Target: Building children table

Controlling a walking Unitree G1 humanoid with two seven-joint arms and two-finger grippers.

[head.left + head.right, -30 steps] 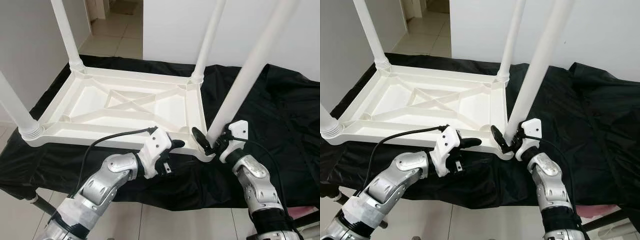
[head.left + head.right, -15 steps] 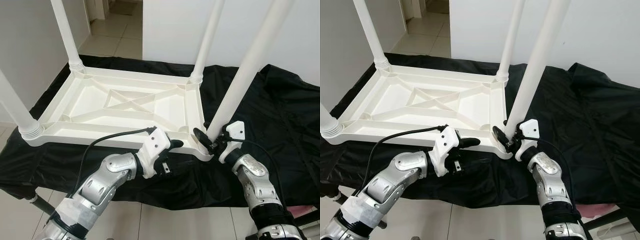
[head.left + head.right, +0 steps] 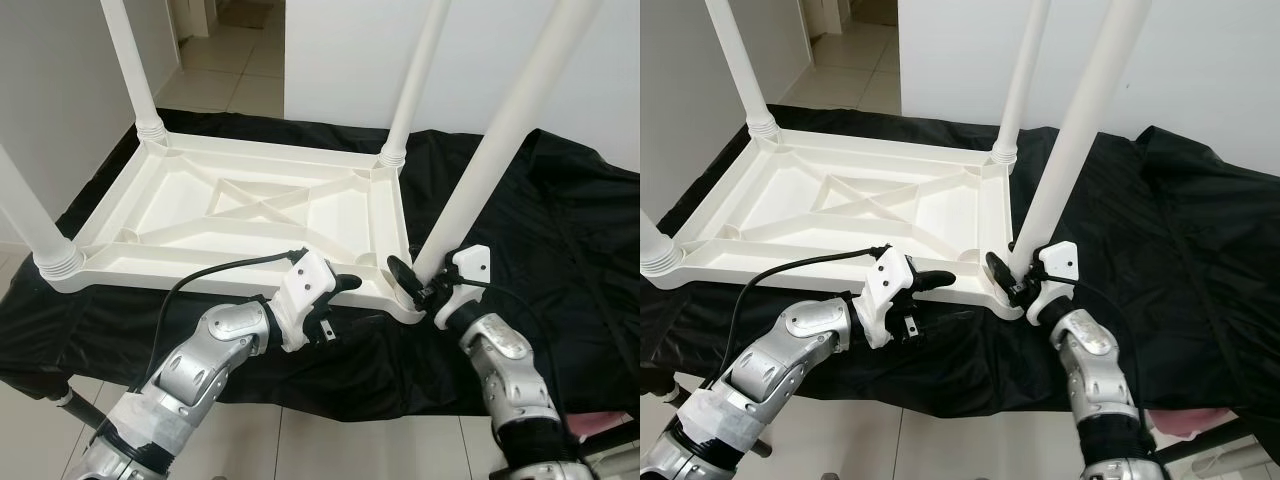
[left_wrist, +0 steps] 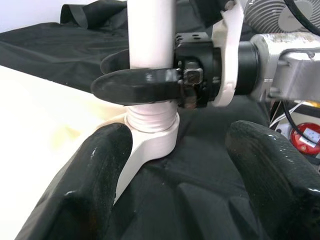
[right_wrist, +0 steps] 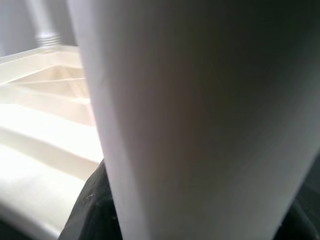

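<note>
1. On a black cloth [image 3: 560, 250] spread over a bench: a white plastic table top [image 3: 250, 215], lying upside down, ribs crossed in an X.
2. At its corners, four white legs, standing upward; the near right leg [image 3: 500, 140] seated in its corner socket, leaning slightly.
3. Just above that socket, the right gripper [image 3: 417, 283], its black fingers closed around the leg's foot.
4. Beside the near edge, the left gripper [image 4: 185, 165], fingers [image 4: 95, 175] spread apart, holding nothing, pointed at the socket.
5. No legible writing anywhere.
</note>
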